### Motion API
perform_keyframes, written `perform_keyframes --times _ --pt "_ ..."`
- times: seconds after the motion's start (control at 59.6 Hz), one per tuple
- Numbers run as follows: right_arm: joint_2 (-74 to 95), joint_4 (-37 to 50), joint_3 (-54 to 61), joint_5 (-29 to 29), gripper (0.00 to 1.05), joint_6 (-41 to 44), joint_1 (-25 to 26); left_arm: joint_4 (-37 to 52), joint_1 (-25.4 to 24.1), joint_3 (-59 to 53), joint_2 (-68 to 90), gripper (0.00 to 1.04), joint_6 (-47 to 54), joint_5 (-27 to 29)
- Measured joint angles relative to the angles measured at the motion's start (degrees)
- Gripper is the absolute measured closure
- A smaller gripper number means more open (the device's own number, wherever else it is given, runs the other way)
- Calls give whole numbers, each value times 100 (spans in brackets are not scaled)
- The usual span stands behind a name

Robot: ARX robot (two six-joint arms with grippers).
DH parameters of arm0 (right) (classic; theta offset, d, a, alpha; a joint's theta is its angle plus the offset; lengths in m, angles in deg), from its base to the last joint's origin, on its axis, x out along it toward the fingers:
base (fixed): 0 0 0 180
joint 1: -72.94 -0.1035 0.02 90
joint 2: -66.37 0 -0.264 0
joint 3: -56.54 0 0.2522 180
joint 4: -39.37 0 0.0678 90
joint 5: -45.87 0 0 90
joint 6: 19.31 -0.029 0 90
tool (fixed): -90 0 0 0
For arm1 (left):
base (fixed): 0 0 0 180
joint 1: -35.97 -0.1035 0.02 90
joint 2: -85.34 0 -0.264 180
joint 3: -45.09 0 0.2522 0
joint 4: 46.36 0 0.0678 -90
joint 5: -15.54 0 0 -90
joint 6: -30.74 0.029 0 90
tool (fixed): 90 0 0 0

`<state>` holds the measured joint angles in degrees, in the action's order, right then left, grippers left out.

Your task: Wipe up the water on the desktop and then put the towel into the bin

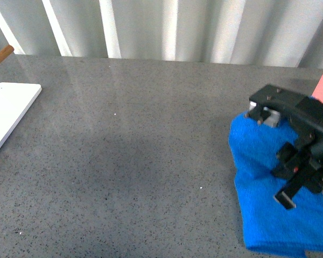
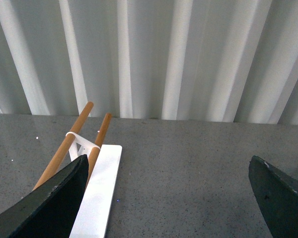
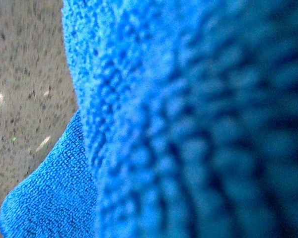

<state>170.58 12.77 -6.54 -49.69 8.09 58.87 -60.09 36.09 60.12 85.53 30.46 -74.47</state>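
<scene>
Your left gripper (image 2: 168, 171) hangs open by the white board (image 1: 11, 113), well apart from the towel (image 1: 269, 220) — lying lengthwise toward you at the right of the desktop (image 1: 124, 161) — so your right gripper (image 1: 290, 180), sitting on top of it with a grip you cannot tell, is nearer.

Even soft daylight; towel (image 3: 188, 124) close-up blurred, desktop (image 1: 124, 134) faintly glossy.

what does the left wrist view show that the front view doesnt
Only the left wrist view: the left end effector, open, and a white bracket joining two wooden rods; the front view catches just one rod tip. Only the front view: the blue towel with the right end effector over it. Both: the grey desktop, the white board and the ribbed wall.
</scene>
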Motion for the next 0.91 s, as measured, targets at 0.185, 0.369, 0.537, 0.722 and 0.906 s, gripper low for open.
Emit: perform_keyframes --times 0.185,0.369,0.537,0.722,0.906 --pt "-354 256 -275 50 101 2 0 0 0 0 0 7 2 0" --pt "-813 525 -575 63 101 87 13 0 0 0 0 7 2 0" --pt "-1375 721 -927 415 101 42 103 0 0 0 0 7 2 0" --pt "-2319 822 -1071 1895 101 201 566 0 0 0 0 7 2 0" --pt "-2896 -212 -1069 2557 101 173 1377 0 0 0 0 7 2 0"
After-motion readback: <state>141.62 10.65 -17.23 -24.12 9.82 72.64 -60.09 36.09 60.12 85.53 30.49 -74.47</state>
